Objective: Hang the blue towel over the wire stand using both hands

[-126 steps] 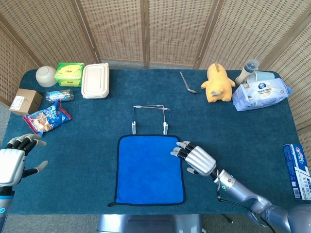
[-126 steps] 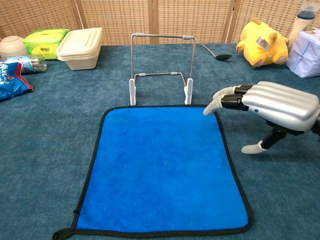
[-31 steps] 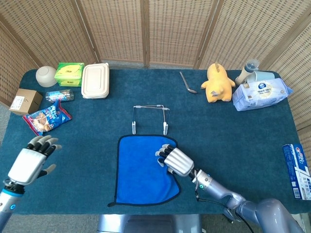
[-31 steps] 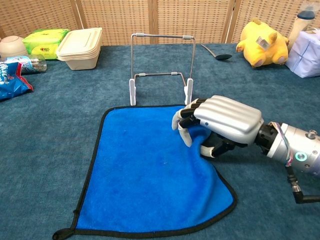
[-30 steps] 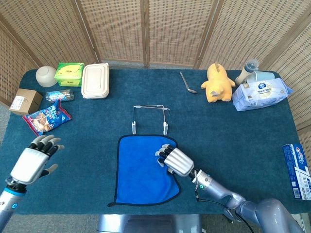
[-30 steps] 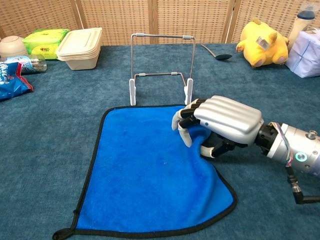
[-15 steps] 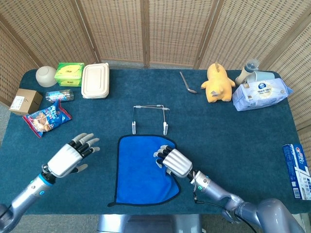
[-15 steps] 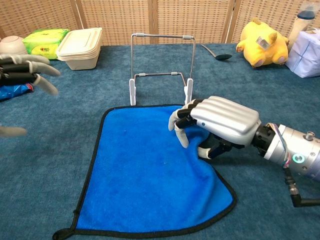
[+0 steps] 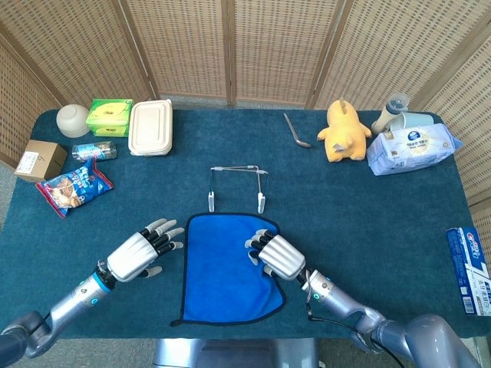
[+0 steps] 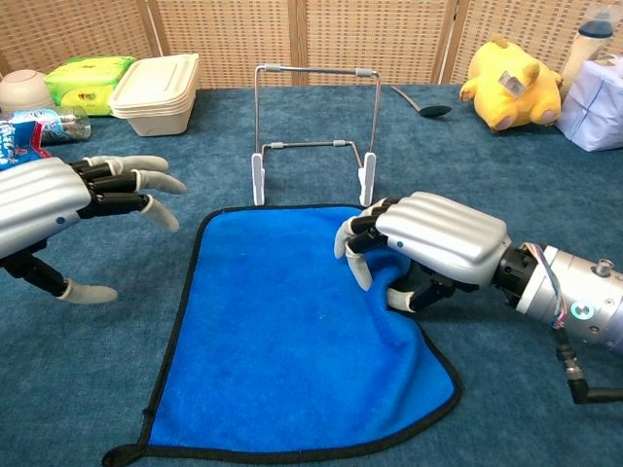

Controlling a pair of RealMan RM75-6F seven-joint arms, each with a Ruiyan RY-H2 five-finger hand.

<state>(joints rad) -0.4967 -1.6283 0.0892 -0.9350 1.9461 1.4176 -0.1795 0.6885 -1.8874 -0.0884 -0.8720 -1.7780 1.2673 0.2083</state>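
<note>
The blue towel point(image 9: 222, 268) point(image 10: 282, 331) lies flat on the table, its far right corner bunched up. My right hand point(image 9: 275, 255) point(image 10: 428, 243) grips that bunched corner, with its fingers curled into the cloth. The left hand point(image 9: 140, 252) point(image 10: 58, 204) hovers just left of the towel's far left corner, fingers spread and holding nothing. Upright just beyond the towel's far edge stands the wire stand point(image 9: 238, 186) point(image 10: 313, 131), untouched.
A snack bag point(image 9: 73, 186), box point(image 9: 40, 159), bowl point(image 9: 74, 119), green packet point(image 9: 109, 116) and lidded container point(image 9: 151, 126) fill the far left. At the far right are a spoon point(image 9: 295, 130), yellow plush point(image 9: 344, 130), wipes pack point(image 9: 413, 147) and bottle point(image 9: 390, 111). A carton point(image 9: 469, 270) sits at the right edge.
The left hand has swept right, from the table's left edge to just beside the towel's left side. My right hand keeps its grip on the bunched corner, barely moving.
</note>
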